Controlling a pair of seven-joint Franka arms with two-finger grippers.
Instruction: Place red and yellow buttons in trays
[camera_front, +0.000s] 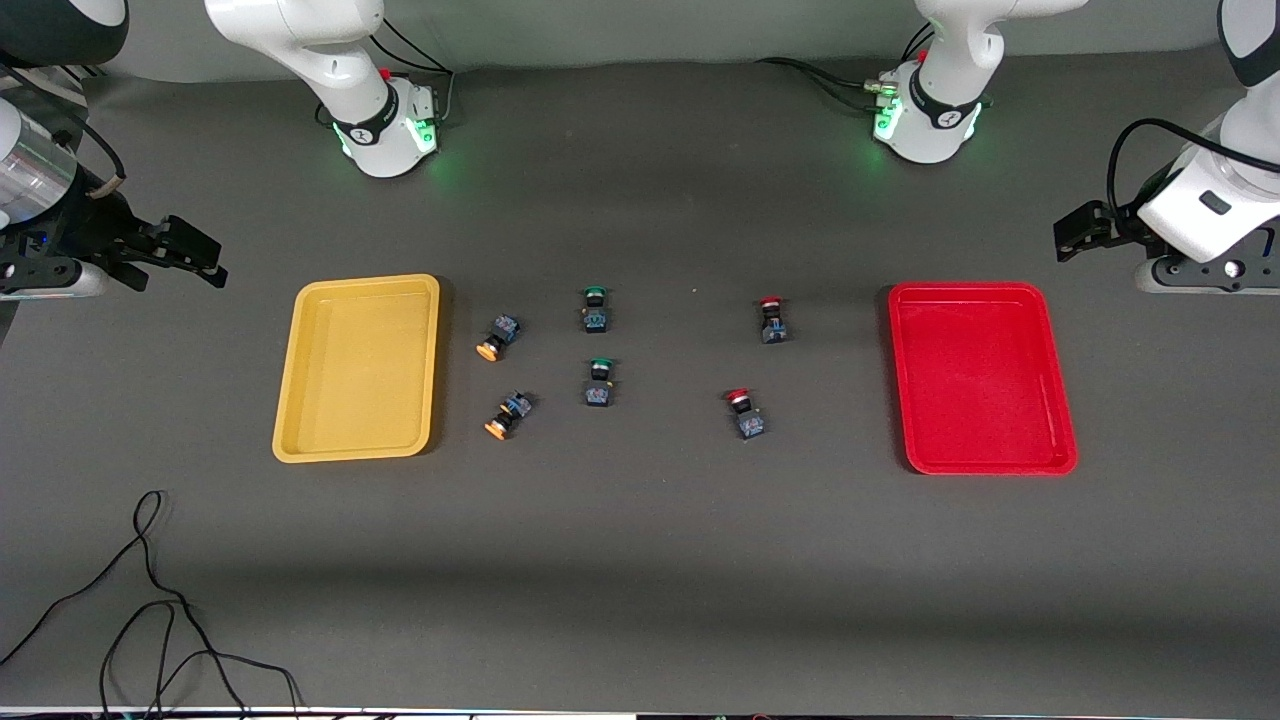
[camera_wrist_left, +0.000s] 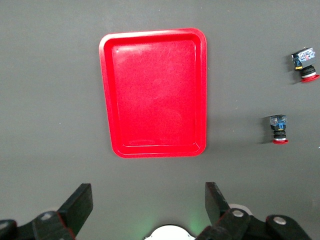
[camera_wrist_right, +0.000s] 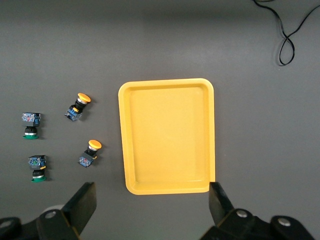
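The yellow tray (camera_front: 357, 367) lies toward the right arm's end of the table and the red tray (camera_front: 982, 378) toward the left arm's end; both hold nothing. Two yellow-capped buttons (camera_front: 498, 337) (camera_front: 508, 415) lie on their sides beside the yellow tray. Two red-capped buttons (camera_front: 771, 319) (camera_front: 744, 413) sit between the table's middle and the red tray. My right gripper (camera_front: 200, 262) is open, up in the air past the yellow tray (camera_wrist_right: 167, 135). My left gripper (camera_front: 1075, 238) is open, up past the red tray (camera_wrist_left: 154, 92). Both hold nothing.
Two green-capped buttons (camera_front: 596, 309) (camera_front: 599, 382) sit in the middle of the table between the yellow-capped and red-capped ones. A loose black cable (camera_front: 150, 600) lies near the front camera's edge at the right arm's end. The arm bases (camera_front: 385, 130) (camera_front: 930, 120) stand along the table's edge.
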